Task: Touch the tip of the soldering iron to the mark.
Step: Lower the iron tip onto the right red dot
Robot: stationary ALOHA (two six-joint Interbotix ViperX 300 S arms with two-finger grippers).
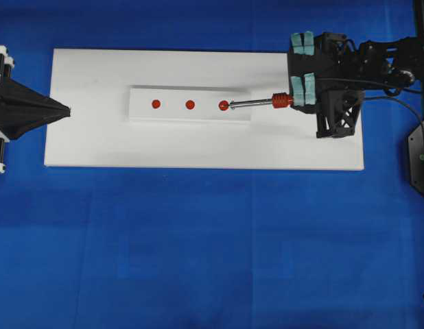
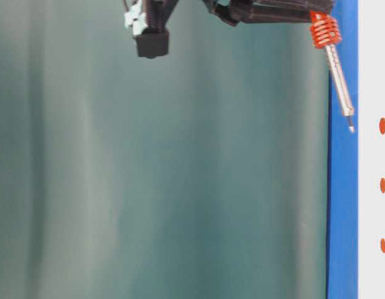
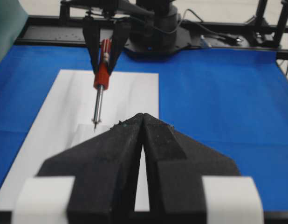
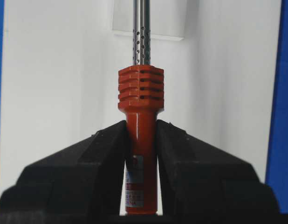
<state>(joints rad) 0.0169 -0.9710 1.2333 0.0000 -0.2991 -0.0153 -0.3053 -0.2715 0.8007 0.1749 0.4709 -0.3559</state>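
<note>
The iron (image 4: 140, 140) is clamped by its red handle between the two black fingers (image 4: 83, 172) of the right gripper (image 4: 140, 135), so that gripper is closed on the handle, nothing loose about it. The ribbed collar and the silver shaft are stuck out past the fingertips, away from the wrist. In the overhead view the tip is seen right at the red dot nearest the right gripper (image 1: 302, 74), the outer one of the row on the white block (image 1: 190, 105). The mark (image 1: 190, 105) is that same dot, but the tip is still clear of it, so it's not been reached. In the table-level view a gap is seen between the tip and the block, so the iron (image 2: 336, 68) is held clear of the surface, tilted with the tip lower than the handle.

The left gripper (image 1: 66, 110) is parked at the other end of the white board (image 1: 198, 154), fingers (image 3: 111, 158) pressed together with nothing between them. Its tips are pointed along the row toward the iron, the far outer dot being the closest one to them, still well apart.
</note>
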